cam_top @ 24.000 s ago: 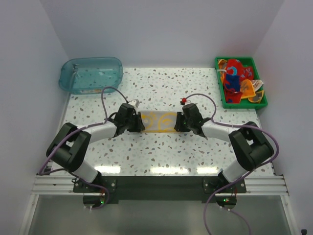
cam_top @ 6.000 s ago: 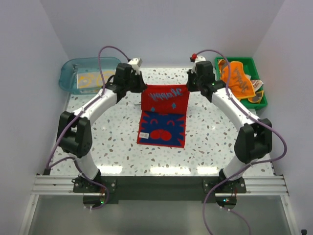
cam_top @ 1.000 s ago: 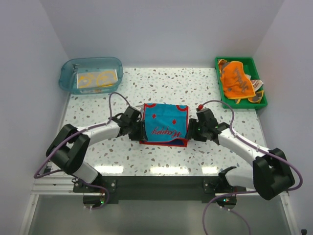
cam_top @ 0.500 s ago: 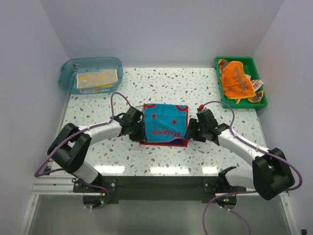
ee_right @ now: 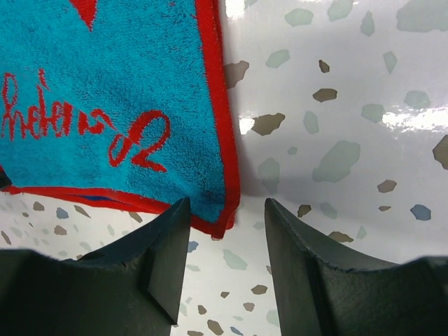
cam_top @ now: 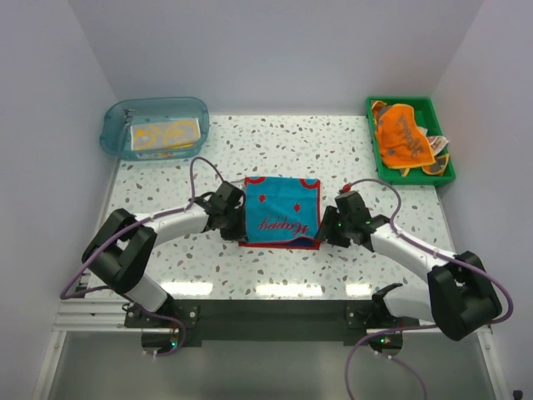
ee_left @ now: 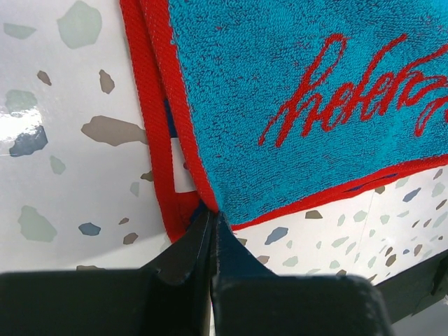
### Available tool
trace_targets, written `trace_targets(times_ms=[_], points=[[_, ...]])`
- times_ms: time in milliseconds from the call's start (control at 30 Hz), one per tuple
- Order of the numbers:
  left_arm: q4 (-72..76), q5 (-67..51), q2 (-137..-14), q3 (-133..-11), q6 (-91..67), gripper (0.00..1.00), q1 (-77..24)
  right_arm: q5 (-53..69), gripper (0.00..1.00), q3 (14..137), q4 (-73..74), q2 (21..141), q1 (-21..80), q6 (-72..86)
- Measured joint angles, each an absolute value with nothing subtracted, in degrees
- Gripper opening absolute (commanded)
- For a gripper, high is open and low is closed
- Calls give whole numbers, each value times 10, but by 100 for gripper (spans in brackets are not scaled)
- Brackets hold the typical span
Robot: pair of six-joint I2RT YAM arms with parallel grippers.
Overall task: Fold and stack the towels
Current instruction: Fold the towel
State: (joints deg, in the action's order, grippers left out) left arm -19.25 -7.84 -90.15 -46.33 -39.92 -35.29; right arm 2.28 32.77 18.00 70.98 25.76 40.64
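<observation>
Teal towel [cam_top: 281, 212] lies folded in the middle of the bench [cam_top: 333, 158]. The left pincer [ee_left: 212, 217] is clenched on its near left corner. The right pincer [ee_right: 225, 204] sits released around the near right corner. If only the left one pulls, the fold could go crooked.

Left arm [cam_top: 166, 223]: is stretched low over the counter [cam_top: 275, 150], with the forearm pointed inward to the right.
Left tool [ee_left: 212, 218]: the fingers are pressed together, and a corner of the teal towel [ee_left: 315, 105] is pinched at their tips.
Right arm [cam_top: 400, 246]: is laid low, with the forearm angled inward to the left.
Right tool [ee_right: 225, 210]: the fingers are held apart and set either side of the towel's other near corner.
Spacing: the tools are kept well apart and turned toward each other.
</observation>
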Motion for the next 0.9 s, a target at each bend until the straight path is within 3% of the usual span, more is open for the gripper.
trace_targets(times_ms=[267, 300, 467, 667, 900], points=[[-203, -78, -901, -473, -399, 2, -353, 25, 45, 315, 159, 710, 258, 442], [-205, -78, -901, -475, -399, 19, -353, 25, 45, 314, 157, 710, 258, 445], [-215, -79, -901, -481, -398, 43, -353, 25, 45, 314, 152, 709, 258, 455], [-236, -79, -902, -486, -399, 45, -354, 25, 46, 314, 152, 701, 258, 463], [-260, -79, -922, -518, -396, 41, -356, 25, 45, 309, 148, 693, 258, 468]])
